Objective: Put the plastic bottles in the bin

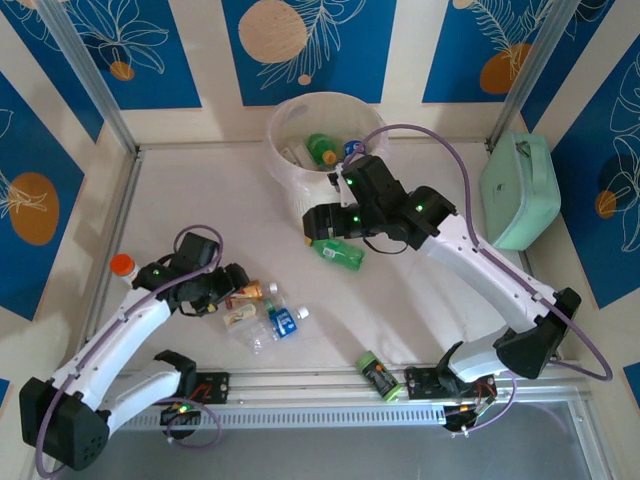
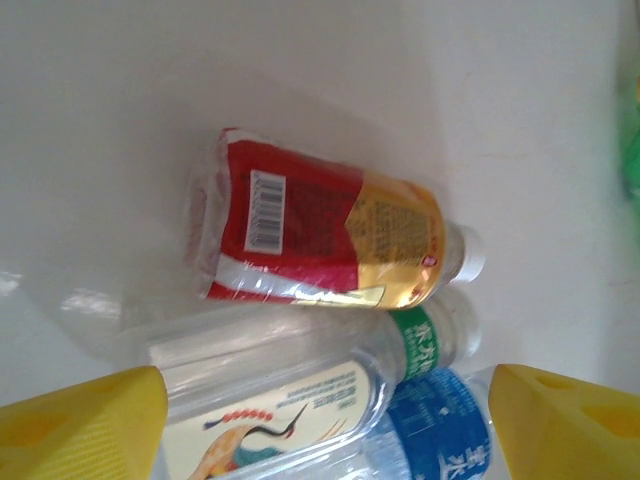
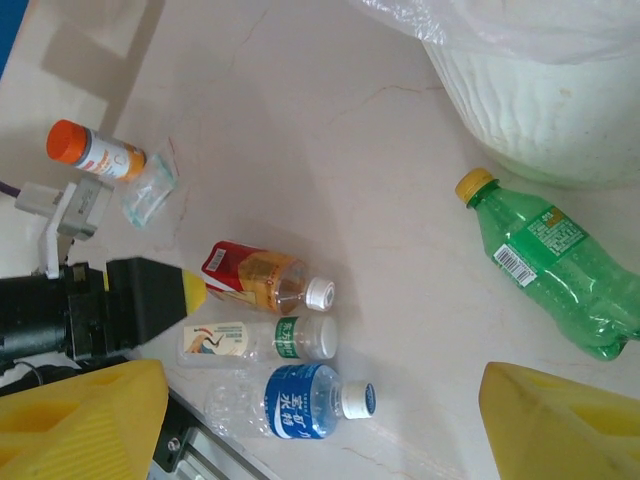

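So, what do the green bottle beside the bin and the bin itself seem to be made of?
The green bottle looks like thin, glossy, see-through plastic: light passes through its wall. The bin seems translucent whitish plastic with a ribbed, duller wall; the bag lining it looks like clear thin film.

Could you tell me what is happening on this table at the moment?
Two arms are sorting bottles. The bin already holds a few bottles. The right end effector hangs open near the bin, with a green bottle lying beside it. The left end effector is open over the cream-labelled bottle and blue-labelled bottle, the red-labelled bottle just beyond. An orange-capped bottle lies apart.
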{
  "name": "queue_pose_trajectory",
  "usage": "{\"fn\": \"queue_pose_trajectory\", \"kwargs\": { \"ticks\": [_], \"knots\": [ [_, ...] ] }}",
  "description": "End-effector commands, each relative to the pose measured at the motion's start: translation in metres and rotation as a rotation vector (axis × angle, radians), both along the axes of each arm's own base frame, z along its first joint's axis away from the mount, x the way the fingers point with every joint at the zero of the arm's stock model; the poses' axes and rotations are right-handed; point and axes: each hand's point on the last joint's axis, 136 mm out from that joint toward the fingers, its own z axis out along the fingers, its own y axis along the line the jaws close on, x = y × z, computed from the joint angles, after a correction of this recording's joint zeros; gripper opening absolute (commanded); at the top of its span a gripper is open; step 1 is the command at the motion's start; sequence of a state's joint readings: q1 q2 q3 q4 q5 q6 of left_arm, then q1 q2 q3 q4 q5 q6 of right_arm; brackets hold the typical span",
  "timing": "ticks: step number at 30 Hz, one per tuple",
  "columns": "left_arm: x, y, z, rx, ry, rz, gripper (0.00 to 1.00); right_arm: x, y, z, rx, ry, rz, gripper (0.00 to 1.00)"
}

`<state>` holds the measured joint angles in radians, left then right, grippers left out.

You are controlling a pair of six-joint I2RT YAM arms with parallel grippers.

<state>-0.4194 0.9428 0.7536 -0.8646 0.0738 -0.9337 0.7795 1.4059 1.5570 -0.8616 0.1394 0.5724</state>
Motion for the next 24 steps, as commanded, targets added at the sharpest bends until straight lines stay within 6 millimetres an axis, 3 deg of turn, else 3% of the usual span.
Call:
{"fn": "queue_pose_trajectory", "kwargs": {
  "ticks": [1,5,10,14,24],
  "knots": [
    [-0.016,0.006,0.006,0.085,0.007,-0.074,0.82,0.000,-0.002,0.010,0.041,-0.024,-0.020,0.82],
    [-0.025,-0.014,0.003,0.079,0.024,-0.179,0.82,0.003,0.000,0.007,0.052,-0.010,-0.022,0.82],
    [-0.038,-0.047,0.020,0.098,-0.003,-0.420,0.81,0.004,-0.006,0.004,0.045,-0.002,-0.037,0.82],
    [-0.053,-0.076,0.020,0.091,-0.010,-0.613,0.82,0.006,-0.019,0.000,0.081,0.024,-0.086,0.82],
    [-0.068,-0.114,0.003,0.061,0.012,-0.840,0.84,0.010,-0.061,-0.014,0.143,0.121,-0.239,0.82]
  ]
}}
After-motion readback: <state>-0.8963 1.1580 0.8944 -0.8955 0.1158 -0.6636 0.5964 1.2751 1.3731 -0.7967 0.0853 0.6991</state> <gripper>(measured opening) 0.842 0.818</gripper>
